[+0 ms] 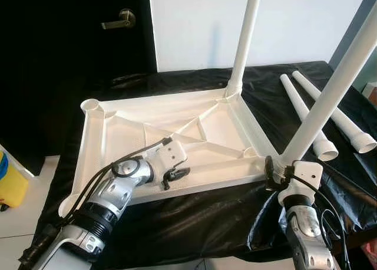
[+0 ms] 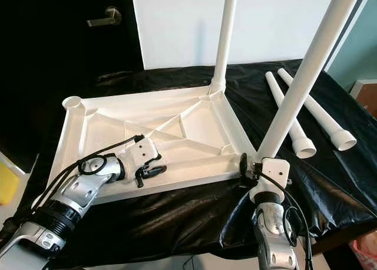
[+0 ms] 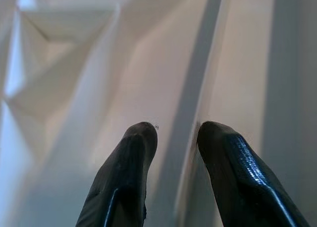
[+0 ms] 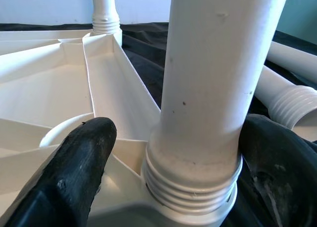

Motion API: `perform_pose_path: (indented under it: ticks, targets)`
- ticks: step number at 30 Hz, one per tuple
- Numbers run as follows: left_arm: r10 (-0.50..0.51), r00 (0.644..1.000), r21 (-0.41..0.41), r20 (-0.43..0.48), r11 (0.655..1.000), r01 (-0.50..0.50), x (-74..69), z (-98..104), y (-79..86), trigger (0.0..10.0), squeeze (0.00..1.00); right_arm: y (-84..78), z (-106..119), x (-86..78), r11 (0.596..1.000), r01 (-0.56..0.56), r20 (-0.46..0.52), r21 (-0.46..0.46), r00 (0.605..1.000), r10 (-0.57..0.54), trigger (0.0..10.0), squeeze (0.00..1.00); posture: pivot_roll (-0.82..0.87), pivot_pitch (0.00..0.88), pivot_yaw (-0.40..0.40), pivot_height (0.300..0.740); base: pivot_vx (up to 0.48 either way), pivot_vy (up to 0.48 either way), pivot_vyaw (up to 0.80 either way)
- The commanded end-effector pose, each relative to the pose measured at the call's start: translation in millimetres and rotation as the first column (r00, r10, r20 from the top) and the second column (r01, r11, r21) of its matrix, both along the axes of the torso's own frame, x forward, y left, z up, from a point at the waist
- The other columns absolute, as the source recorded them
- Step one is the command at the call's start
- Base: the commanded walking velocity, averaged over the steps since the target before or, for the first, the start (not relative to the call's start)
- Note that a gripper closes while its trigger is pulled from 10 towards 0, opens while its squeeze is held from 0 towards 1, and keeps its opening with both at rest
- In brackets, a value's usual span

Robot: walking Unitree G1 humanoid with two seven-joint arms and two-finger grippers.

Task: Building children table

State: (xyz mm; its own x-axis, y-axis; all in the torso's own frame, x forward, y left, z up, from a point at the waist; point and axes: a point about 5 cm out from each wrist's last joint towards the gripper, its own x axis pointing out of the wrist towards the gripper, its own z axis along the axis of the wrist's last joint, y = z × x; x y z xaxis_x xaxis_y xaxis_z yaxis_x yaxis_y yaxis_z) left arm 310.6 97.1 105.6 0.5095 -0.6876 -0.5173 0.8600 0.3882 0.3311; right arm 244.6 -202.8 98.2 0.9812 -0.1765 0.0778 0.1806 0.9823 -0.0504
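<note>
**White plastic table, upside down, two legs in**

White plastic was what you had in front of you: the table top lay upside down on a black sheet covering the work surface. One leg stood upright in the corner at about one o'clock, and a second leg leaned up out of the near corner at four o'clock.

Your right gripper sat at the base of that second leg, a black finger on each side of its threaded collar; the fingers stood wide apart, close to the leg, and you could not tell if they pressed it.

Your left gripper rested on the near rail of the table top at seven o'clock, fingers narrowly parted astride a thin rib.

Two loose legs lay side by side on the sheet at three o'clock, well apart from the table top. The socket at eleven o'clock held nothing.
</note>
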Motion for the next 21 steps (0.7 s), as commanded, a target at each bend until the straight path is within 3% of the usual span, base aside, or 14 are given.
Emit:
perform_pose_path:
  ticks: [1, 3, 4, 6, 7, 12, 18, 21]
  targets:
    - [0.094, 0.996, 0.057, 0.007, 0.994, -0.095, 4.2, -6, 8.0, 9.0, 0.0, -0.9, -1, 1.3, 1.0, 0.007, -0.001, 0.004, 1.0, -0.007, 10.0, 0.0, -0.04, 0.0, 0.004, 0.74, 0.0, 0.0, 0.0]
    - [0.114, 0.993, 0.068, -0.013, 0.991, -0.113, 5.0, -9, 10.0, 9.0, 0.0, -1.0, -1, 1.9, 1.0, 0.009, -0.001, 0.004, 1.0, -0.009, 10.0, 0.0, -0.04, 0.0, 0.004, 0.74, 0.0, 0.0, 0.0]
    - [0.129, 0.991, 0.073, -0.031, 0.989, -0.127, 5.7, -10, 11.3, 2.5, 0.0, -0.7, -1, 2.8, 1.0, 0.009, 0.001, 0.005, 1.0, -0.009, 10.0, 0.0, -0.04, 0.0, 0.006, 0.74, 0.0, 0.0, 0.0]
    - [0.138, 0.989, 0.075, -0.046, 0.988, -0.134, 6.4, -11, 12.0, 2.5, 0.0, -0.3, -1, 3.8, 1.0, 0.009, 0.003, 0.007, 1.0, -0.009, 10.0, 0.0, -0.04, 0.0, 0.006, 0.74, 0.0, 0.0, 0.0]
    - [0.135, 0.99, 0.071, -0.05, 0.989, -0.131, 6.1, -11, 11.6, 0.0, 0.0, 0.0, 0, 4.5, 1.0, 0.008, 0.004, 0.008, 1.0, -0.008, 10.0, 0.0, -0.04, 0.0, 0.007, 0.74, 0.0, 0.0, 0.0]
    - [0.119, 0.991, 0.045, -0.055, 0.992, -0.117, 4.5, -6, 7.2, 0.0, 0.0, 0.6, 0, 6.7, 1.0, 0.0, 0.004, 0.013, 1.0, 0.0, 10.0, 0.0, -0.04, 0.0, 0.008, 0.74, 0.0, 0.0, 0.0]
    - [0.181, 0.98, -0.052, -0.077, 0.981, -0.185, 7.4, 5, -6.0, 0.0, 0.0, 3.5, 1, 10.7, 0.999, -0.039, 0.001, 0.025, 0.999, 0.039, 10.0, 0.0, -0.04, 0.0, 0.004, 0.74, 0.0, 0.0, 0.0]
    - [0.19, 0.979, -0.064, -0.077, 0.979, -0.195, 7.1, 6, -9.5, 0.0, 0.0, 4.5, 1, 11.5, 0.999, -0.046, 0.0, 0.025, 0.999, 0.046, 10.0, 0.0, -0.04, 0.0, 0.004, 0.74, 0.0, 0.0, 0.0]
